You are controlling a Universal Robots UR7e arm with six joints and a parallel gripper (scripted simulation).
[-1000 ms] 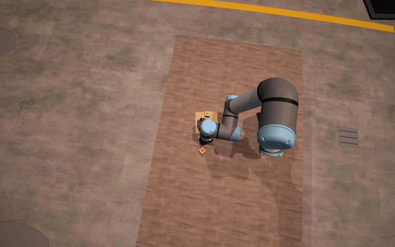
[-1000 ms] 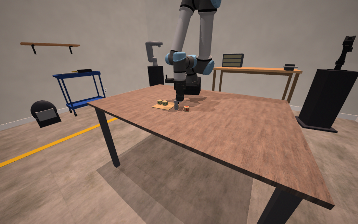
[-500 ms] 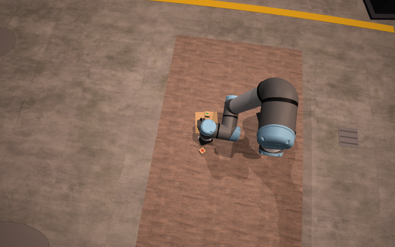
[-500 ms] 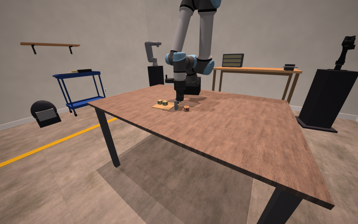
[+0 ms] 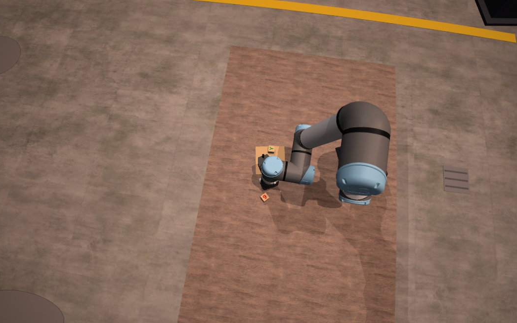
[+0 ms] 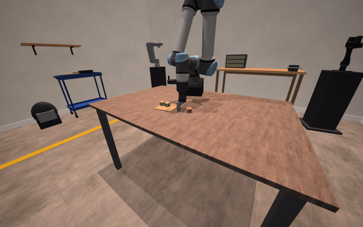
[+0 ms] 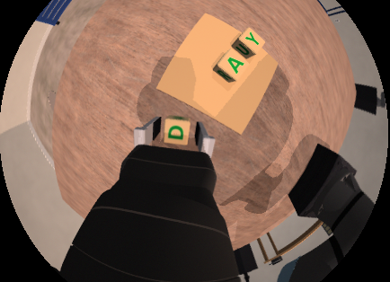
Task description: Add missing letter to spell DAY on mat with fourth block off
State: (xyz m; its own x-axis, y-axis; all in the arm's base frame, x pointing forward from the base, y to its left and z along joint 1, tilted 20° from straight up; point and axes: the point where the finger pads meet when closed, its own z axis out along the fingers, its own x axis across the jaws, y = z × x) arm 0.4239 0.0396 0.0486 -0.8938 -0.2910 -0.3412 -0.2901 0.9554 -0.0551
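The tan mat (image 5: 261,151) (image 6: 163,108) (image 7: 191,69) lies on the wooden table (image 5: 292,261) (image 6: 233,126). On it stand two blocks with green letters, A (image 6: 167,104) (image 7: 235,64) and Y (image 5: 271,148) (image 6: 162,103) (image 7: 252,39), side by side. The D block (image 7: 175,132) sits on the bare table just off the mat's edge, D on top. My gripper (image 7: 178,126) (image 6: 179,108) is open, down at the table, with one finger on each side of the D block and not clamping it. In the top view the wrist hides the A and D blocks.
A block with red marks (image 5: 264,196) (image 6: 189,110) lies on the table off the mat, close beside the gripper. The robot's base (image 5: 359,188) stands on the table behind the mat. The table's edge (image 6: 126,119) runs near the mat's outer side.
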